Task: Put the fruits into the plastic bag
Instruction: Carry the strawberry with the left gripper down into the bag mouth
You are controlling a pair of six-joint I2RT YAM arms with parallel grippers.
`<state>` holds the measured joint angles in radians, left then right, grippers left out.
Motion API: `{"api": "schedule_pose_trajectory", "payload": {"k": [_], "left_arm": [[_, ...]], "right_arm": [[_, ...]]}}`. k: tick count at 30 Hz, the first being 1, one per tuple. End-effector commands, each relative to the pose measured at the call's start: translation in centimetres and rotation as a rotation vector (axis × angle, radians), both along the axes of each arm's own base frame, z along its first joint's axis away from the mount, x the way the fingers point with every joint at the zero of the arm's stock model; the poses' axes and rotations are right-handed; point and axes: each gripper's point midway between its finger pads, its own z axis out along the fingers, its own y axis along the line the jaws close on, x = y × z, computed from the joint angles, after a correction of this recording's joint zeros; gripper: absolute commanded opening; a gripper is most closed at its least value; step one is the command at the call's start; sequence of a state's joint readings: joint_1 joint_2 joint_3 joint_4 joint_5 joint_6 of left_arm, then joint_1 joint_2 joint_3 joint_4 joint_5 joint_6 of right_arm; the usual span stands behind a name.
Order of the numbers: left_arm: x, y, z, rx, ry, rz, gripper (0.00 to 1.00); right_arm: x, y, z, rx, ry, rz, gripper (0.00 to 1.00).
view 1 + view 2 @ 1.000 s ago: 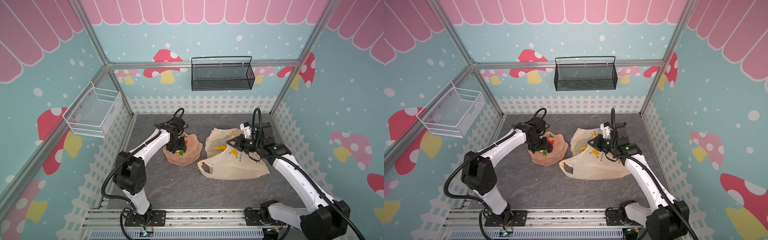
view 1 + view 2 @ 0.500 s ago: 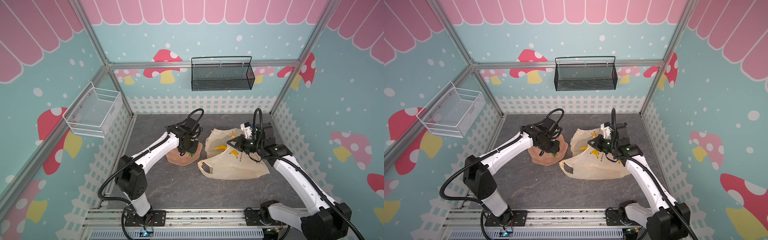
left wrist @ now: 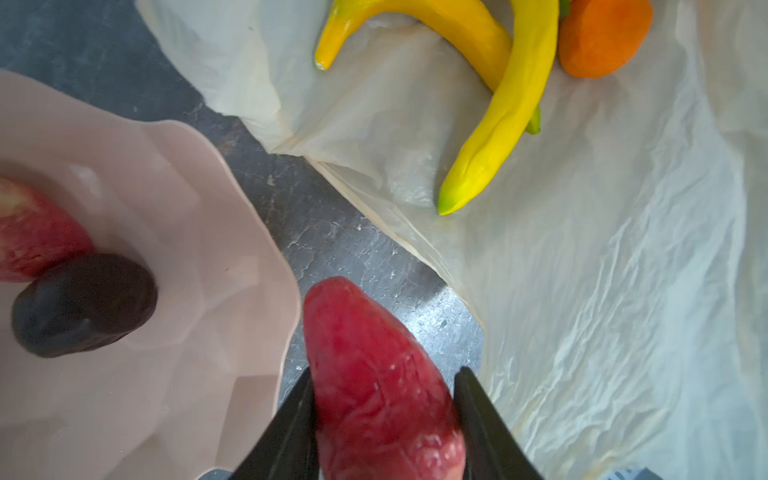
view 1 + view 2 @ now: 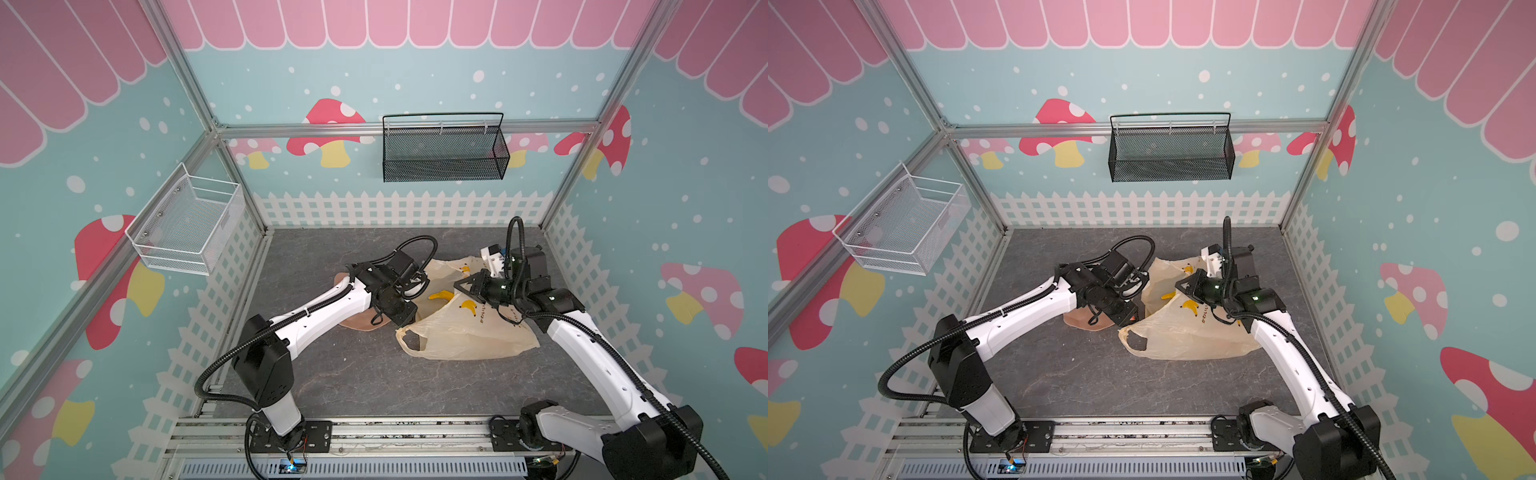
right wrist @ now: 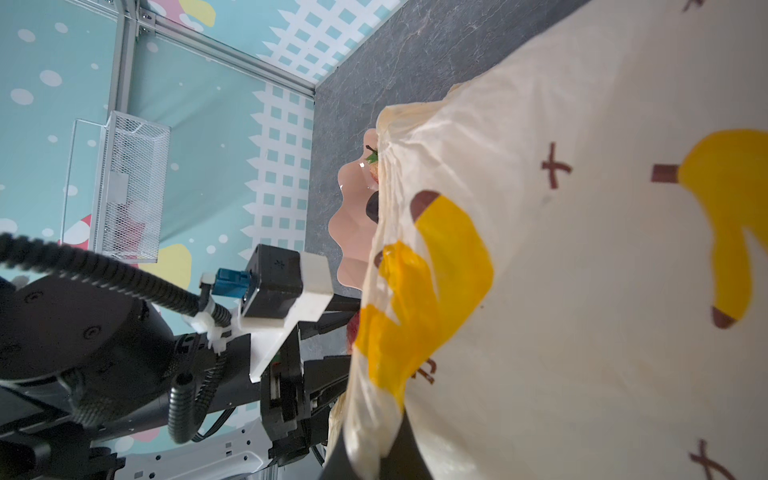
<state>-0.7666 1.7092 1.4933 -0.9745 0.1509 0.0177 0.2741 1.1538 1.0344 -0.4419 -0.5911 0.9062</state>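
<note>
My left gripper (image 3: 384, 374) is shut on a red strawberry (image 3: 374, 386), hanging over the grey floor between the peach-pink dish (image 3: 187, 208) and the open mouth of the plastic bag (image 3: 582, 291). Two yellow bananas (image 3: 498, 108) and an orange (image 3: 602, 37) lie inside the bag. A dark piece (image 3: 83, 303) and another strawberry (image 3: 33, 241) rest in the dish. In both top views the left gripper (image 4: 409, 318) sits at the bag's (image 4: 469, 336) left rim. My right gripper (image 4: 461, 286) (image 5: 365, 453) is shut on the bag's upper edge, holding it raised.
A black wire basket (image 4: 444, 153) hangs on the back wall and a white wire basket (image 4: 187, 224) on the left wall. White picket-fence walls ring the grey floor. The bag's loop handle (image 4: 411, 338) lies toward the front.
My left arm has swung right from over the dish to the bag's mouth, carrying the strawberry. The right arm has kept its hold on the bag's edge.
</note>
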Motion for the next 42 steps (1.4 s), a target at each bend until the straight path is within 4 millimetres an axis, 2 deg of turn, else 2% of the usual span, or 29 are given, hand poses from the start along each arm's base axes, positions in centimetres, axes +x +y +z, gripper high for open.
{"api": "schedule_pose_trajectory", "payload": {"k": [1, 9, 16, 23, 35, 42], "left_arm": [[-1.1, -1.0, -0.4, -0.02, 0.004, -0.097, 0.37], [-1.2, -2.7, -1.0, -0.044, 0.016, -0.123, 0.36], [-0.8, -4.6, -2.3, -0.077, 0.049, -0.135, 0.35], [-0.1, -7.8, -2.8, -0.141, 0.081, -0.147, 0.34], [2.7, -13.6, -3.3, -0.302, 0.146, -0.038, 0.33], [3.5, -16.6, -3.2, -0.404, 0.202, 0.011, 0.34]], "right_arm": [[-0.4, -0.2, 0.0, -0.001, 0.002, -0.007, 0.0], [-0.6, -0.4, -0.2, -0.003, 0.008, -0.013, 0.0], [-0.7, -0.4, -0.1, 0.0, 0.007, -0.017, 0.0], [-0.8, -0.3, 0.0, 0.01, 0.012, -0.018, 0.0], [-1.2, -0.1, 0.2, 0.05, 0.019, -0.021, 0.0], [-1.6, -0.1, -0.2, 0.061, 0.032, -0.021, 0.0]]}}
